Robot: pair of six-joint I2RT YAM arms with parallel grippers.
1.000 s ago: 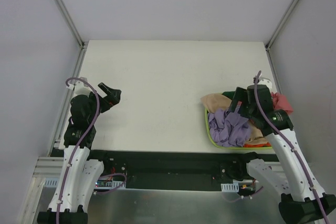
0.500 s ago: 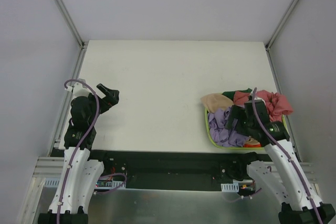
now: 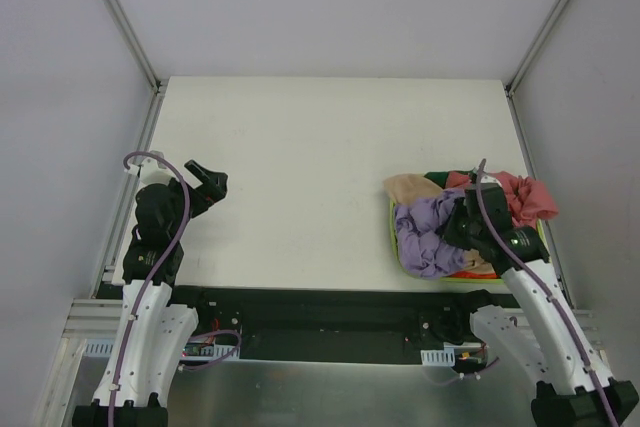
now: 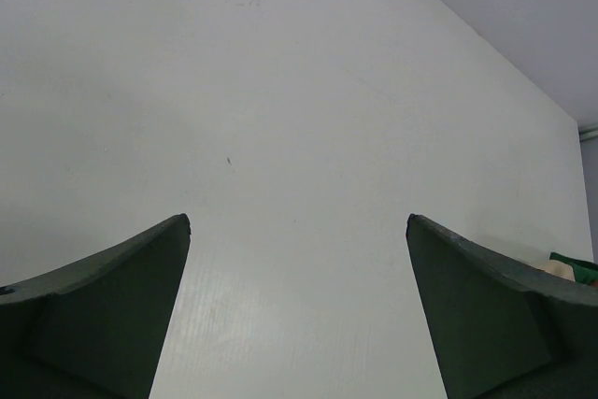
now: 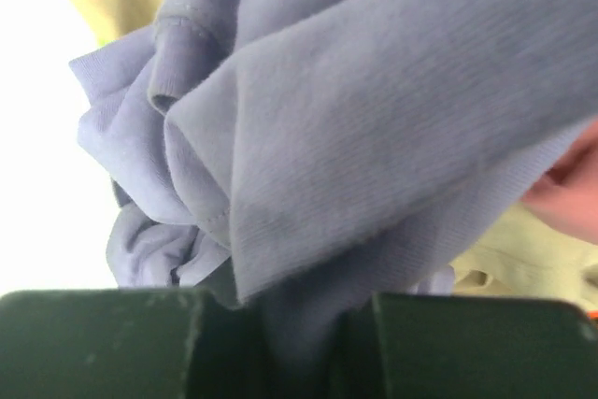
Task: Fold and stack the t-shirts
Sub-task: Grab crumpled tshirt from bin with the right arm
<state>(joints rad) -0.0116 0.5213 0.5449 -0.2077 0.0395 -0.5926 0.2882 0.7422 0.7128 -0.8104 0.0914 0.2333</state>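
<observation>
**T-shirts heaped in a basket at the counter's right**

The basket (image 3: 394, 243) sits on the counter (image 3: 300, 157) at its right side, near the front edge. The t-shirts (image 3: 500, 197) lie heaped in it, some spilling over its far and right rims. The right gripper (image 3: 453, 220) is over the heap, its jaws pinching the top t-shirt (image 3: 425, 237). The left gripper (image 3: 211, 179) hangs over the counter's left side, well apart from the basket.

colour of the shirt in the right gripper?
Plain lavender-purple t-shirt. It shows best in the right wrist view.
</observation>
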